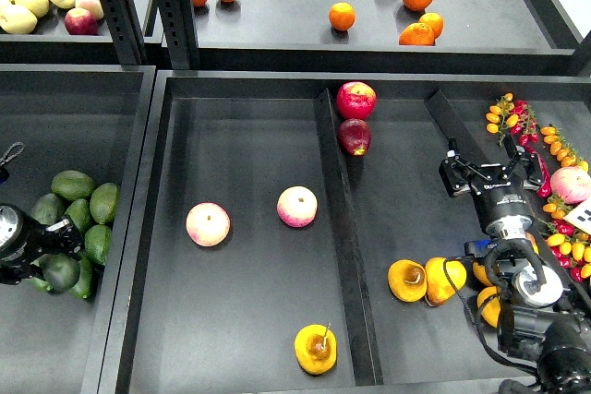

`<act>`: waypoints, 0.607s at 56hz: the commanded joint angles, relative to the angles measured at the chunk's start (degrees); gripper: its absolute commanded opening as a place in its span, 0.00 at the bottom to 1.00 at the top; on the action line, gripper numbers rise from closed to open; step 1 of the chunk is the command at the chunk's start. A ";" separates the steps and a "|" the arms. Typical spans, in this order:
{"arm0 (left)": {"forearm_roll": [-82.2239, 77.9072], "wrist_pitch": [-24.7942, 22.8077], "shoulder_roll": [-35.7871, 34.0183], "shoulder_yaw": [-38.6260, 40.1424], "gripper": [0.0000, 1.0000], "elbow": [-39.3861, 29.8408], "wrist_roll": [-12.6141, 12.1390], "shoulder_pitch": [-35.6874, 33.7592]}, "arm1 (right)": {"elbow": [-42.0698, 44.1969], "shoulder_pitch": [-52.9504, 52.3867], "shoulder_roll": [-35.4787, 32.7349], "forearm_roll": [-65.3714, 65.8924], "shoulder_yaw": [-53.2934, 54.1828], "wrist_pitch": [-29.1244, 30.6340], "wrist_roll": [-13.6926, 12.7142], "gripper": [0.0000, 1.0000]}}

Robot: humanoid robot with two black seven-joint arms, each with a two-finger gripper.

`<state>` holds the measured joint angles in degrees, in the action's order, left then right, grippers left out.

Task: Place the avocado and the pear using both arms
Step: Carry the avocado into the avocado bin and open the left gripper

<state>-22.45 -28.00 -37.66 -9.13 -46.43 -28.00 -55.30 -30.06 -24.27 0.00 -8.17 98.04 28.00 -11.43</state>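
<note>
While closed on a dark green egg-shaped avocado (61, 269) at left tray edge, left gripper (57, 248); right gripper (491, 173) spread, empty.

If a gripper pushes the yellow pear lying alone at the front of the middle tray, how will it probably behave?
The pear looks rounded and squat, so it would probably roll or wobble on the flat tray. Its skin seems smooth, maybe slippery. The thin stem looks fragile.

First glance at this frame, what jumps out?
Probably the two pink-yellow apples alone in the middle of the dark centre tray, with a golden pear near its front edge. Next, the right tool hanging open over the neighbouring compartment, above more pears. At far left, the left tool sits against a pile of green avocados.
</note>
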 commanded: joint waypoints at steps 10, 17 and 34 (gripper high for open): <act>0.04 0.00 0.13 -0.01 0.70 2.48 0.00 0.28 | 0.00 0.19 0.00 0.00 -0.04 0.00 -0.08 1.00; -0.22 0.00 0.13 0.08 0.73 2.84 0.00 1.25 | 0.00 0.19 0.00 0.00 -0.04 0.00 -0.08 1.00; -0.31 0.00 1.19 0.96 0.88 5.82 0.00 1.08 | -0.71 0.10 0.00 0.09 -0.66 0.00 -0.70 1.00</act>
<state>-22.66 -28.00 -37.05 -8.51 -42.20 -27.99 -54.08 -30.17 -24.08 0.00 -8.17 97.83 28.00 -11.71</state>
